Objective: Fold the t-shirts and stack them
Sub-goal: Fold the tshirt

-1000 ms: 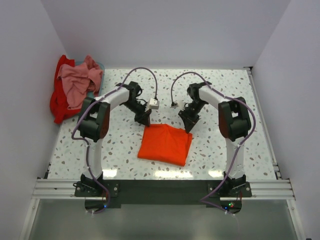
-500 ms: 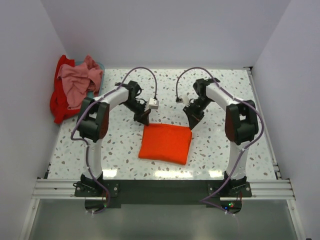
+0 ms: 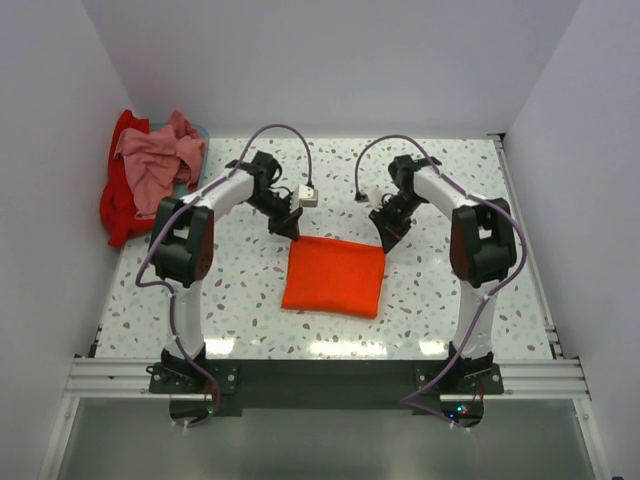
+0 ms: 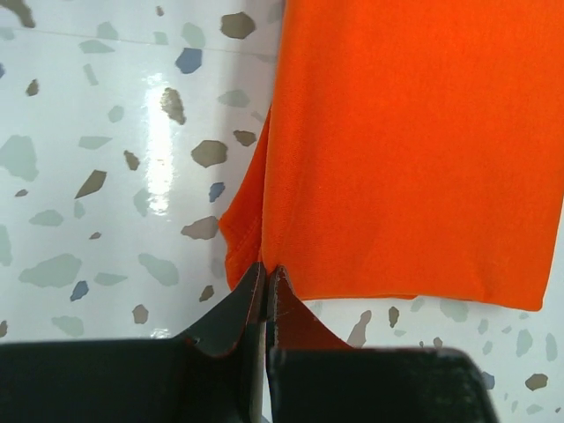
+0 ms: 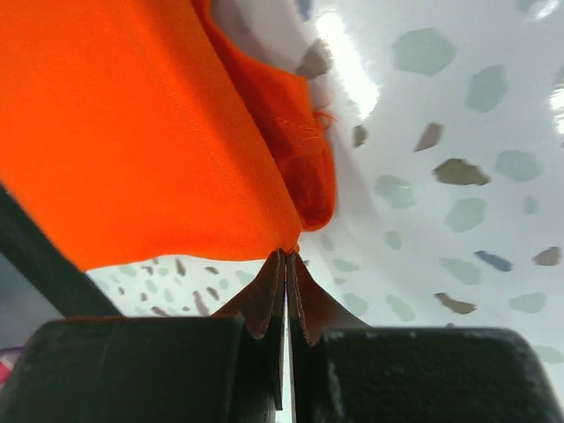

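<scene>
The orange t-shirt [image 3: 334,276] lies flat on the speckled worktop [image 3: 240,290]. It is folded into a neat shape with four sides. Seen from the top, it sits near the middle of the worktop, a little toward 6 o'clock, between the two arms.

The left pincer [image 3: 292,228] is at the shirt's 11 o'clock corner. In the left wrist view its two dark fingertips [image 4: 233,317] are pressed together. A bit of the orange cloth edge is nipped right at the tips, where a small fold of cloth bulges out to the side. The rest of the shirt spreads away smooth and flat toward 12 o'clock in that view.

The right pincer [image 3: 388,238] is at the shirt's 1 o'clock corner. In the right wrist view its fingertips [image 5: 260,304] are squeezed tight too, with the very corner of the orange cloth caught between them. Just past the tips you can see a few layers of cloth and a stitched hem, a bit crumpled.

Two more shirts are far off at 10 o'clock, up by the left wall. The pink t-shirt [image 3: 150,160] is bunched up on top of the red t-shirt [image 3: 115,215]. The red one hangs down at the worktop's edge. Both are well apart from the orange one but close to the left arm.
</scene>
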{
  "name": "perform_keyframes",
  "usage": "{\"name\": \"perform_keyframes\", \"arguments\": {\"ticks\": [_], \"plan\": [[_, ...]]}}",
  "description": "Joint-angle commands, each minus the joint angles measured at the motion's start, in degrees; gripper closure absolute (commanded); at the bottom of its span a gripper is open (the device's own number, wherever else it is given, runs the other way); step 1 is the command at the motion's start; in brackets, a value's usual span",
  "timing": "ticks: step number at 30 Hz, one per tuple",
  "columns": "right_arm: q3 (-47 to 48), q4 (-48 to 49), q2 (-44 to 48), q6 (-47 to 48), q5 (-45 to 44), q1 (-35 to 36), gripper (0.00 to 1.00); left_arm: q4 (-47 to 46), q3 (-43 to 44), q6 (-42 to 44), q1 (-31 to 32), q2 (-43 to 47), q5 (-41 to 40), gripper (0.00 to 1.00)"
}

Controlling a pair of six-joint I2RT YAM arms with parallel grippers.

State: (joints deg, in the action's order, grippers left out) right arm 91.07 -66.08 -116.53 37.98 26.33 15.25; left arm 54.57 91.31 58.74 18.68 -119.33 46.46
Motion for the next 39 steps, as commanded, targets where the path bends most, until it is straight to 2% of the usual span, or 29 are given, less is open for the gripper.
{"name": "perform_keyframes", "arguments": {"ticks": [1, 11, 16, 18, 19, 20, 21, 22, 23, 25, 28, 29, 30, 31, 32, 33, 35, 39], "plan": [[3.32, 5.34, -2.20, -2.38, -5.40, -0.74, 1.00, -5.51, 1.94, -5.72, -1.97, -0.02, -2.24, 1.00], [9.82, 16.95, -9.59, -7.47, -16.04, -1.18, 1.00, -12.54, 10.03, -15.32, -2.24, -11.62, -12.43, 1.00], [12.38, 19.59, -9.94, -9.06, -16.92, -1.27, 1.00, -15.80, 9.33, -17.95, -2.59, -11.72, -14.64, 1.00], [15.61, 18.19, -10.21, -10.11, -17.53, -1.18, 0.98, -16.24, 9.59, -20.05, -2.77, -10.67, -14.03, 0.86], [16.68, 16.36, -10.03, -10.81, -17.54, -1.18, 0.85, -16.33, 9.85, -21.11, -3.03, -9.79, -13.33, 0.77], [17.73, 15.64, -8.47, -11.95, -17.10, -1.18, 0.76, -16.86, 9.85, -22.08, -3.55, -7.52, -12.37, 0.66], [18.35, 15.20, -7.06, -12.66, -16.32, -1.18, 0.65, -16.86, 9.59, -24.27, -3.91, -6.19, -10.27, 0.62], [18.27, 15.37, -5.39, -13.27, -15.35, -1.27, 0.45, -17.12, 9.24, -25.42, -4.17, -4.61, -9.20, 0.58], [17.92, 15.55, -3.29, -14.06, -12.47, -1.27, 0.38, -16.95, 8.80, -26.30, -4.52, -1.38, -8.15, 0.52], [16.25, 17.47, 1.90, -18.34, -11.22, -1.18, 0.26, -17.38, 5.39, -29.29, -5.31, 2.41, -5.07, 0.46], [14.50, 16.87, 6.47, -25.81, -1.57, -0.83, 0.20, -23.69, -2.78, -37.01, -6.02, 10.68, 1.16, 0.24], [12.92, 17.21, 7.62, -27.76, 1.42, -0.83, 0.20, -25.02, -4.63, -39.03, -6.02, 13.74, 3.27, 0.20], [8.82, 17.74, 9.03, -29.35, 8.15, -0.83, 0.20, -27.12, -9.00, -44.80, -5.85, 15.16, 8.94, 0.16], [6.34, 19.40, 11.65, -33.19, 11.09, -0.66, 0.20, -30.19, -11.65, -48.86, -5.58, 16.40, 11.61, 0.16], [3.71, 20.46, 12.98, -35.23, 14.25, -0.48, 0.20, -37.96, -14.38, -53.42, -4.80, 18.24, 13.99, 0.17], [-1.28, 21.34, 14.04, -36.90, 18.02, -0.13, 0.20, -42.22, -19.45, -62.86, -4.09, 18.86, 17.84, 0.18], [-5.70, 23.10, 15.98, -41.04, 25.16, 0.92, 0.20, -52.57, -23.79, -69.78, -0.95, 19.66, 20.07, 0.20], [-14.92, 19.16, 14.85, -38.33, 30.35, 5.57, 0.24, -61.23, -31.61, -79.30, 5.74, 18.00, 22.09, 0.22]]}}
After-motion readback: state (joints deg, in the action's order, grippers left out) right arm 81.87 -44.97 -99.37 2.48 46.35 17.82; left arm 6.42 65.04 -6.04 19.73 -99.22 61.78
